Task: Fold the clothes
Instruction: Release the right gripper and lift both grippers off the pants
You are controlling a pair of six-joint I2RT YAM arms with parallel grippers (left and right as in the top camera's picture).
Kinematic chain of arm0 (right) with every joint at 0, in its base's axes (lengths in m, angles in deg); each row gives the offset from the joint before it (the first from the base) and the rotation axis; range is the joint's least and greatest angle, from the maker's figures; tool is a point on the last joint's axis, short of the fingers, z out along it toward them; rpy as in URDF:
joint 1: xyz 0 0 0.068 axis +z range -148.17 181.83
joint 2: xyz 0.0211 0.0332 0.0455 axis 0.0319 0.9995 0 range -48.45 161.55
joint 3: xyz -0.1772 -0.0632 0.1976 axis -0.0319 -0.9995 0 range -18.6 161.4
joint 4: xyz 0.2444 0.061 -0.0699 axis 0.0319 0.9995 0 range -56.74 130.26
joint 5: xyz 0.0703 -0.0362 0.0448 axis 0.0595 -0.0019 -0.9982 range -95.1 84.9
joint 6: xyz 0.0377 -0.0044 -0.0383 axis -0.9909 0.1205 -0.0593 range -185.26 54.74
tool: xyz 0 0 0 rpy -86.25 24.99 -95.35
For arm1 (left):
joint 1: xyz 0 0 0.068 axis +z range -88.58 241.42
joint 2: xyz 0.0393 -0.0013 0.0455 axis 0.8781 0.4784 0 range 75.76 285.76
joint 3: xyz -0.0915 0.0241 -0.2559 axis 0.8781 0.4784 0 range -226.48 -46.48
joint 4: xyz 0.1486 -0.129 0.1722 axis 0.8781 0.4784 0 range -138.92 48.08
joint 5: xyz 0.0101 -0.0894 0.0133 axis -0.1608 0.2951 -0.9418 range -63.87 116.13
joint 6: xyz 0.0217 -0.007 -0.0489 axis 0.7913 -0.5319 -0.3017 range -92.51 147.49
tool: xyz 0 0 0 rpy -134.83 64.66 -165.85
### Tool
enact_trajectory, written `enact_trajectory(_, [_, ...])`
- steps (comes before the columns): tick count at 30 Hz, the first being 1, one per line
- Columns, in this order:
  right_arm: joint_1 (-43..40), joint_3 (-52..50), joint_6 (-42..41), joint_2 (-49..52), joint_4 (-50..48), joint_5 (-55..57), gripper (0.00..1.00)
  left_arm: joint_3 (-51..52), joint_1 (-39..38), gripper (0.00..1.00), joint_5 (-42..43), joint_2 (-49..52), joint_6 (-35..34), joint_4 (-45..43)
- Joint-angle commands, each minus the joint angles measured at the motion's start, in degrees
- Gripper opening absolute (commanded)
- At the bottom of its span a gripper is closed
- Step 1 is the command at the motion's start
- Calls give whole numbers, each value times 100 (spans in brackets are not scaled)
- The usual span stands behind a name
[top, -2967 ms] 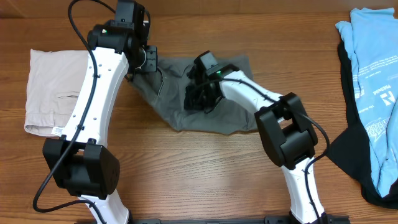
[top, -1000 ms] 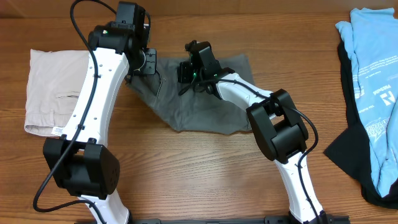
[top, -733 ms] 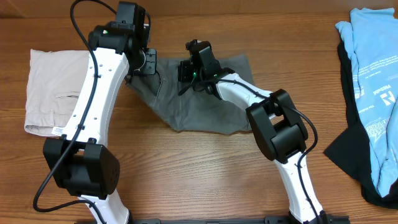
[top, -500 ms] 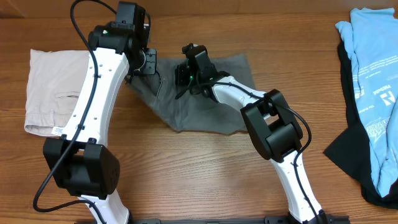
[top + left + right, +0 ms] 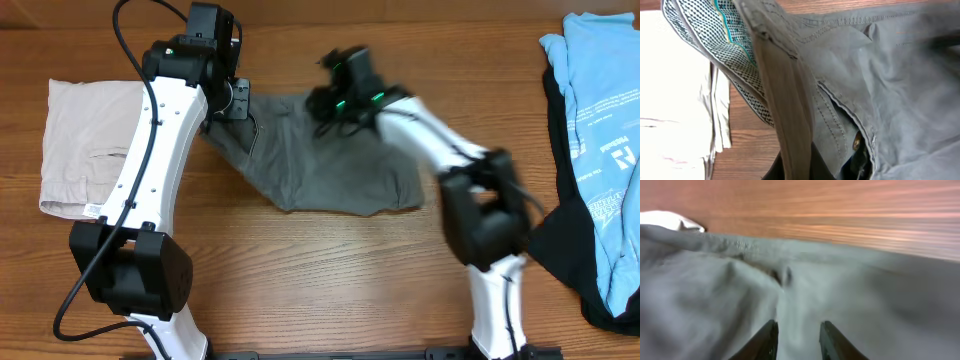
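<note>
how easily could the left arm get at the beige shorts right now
Probably not at once. The beige shorts lie flat close by with nothing in between, but the left end effector is shut on the dark grey shorts at the waistband, so it would have to let go first.

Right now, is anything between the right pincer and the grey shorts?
Nothing visible is. The right pincer points straight at the grey shorts, fingers parted, only that cloth ahead of them. The left pincer is shut on them.
</note>
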Motion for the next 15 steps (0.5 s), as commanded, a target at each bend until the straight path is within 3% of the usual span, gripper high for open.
enact_trajectory(1, [-570, 138, 258, -1093, 898, -79, 32, -72, -131, 4, -118, -212, 258, -22])
enact_trajectory(6, [-1484, 129, 487, -1320, 2791, 59, 20, -269, -428, 4, -518, -212, 302, 33])
enact_trajectory(15, [-2251, -448, 1169, -1202, 3539, 111, 14, -310, -1141, 4, -496, -210, 315, -138])
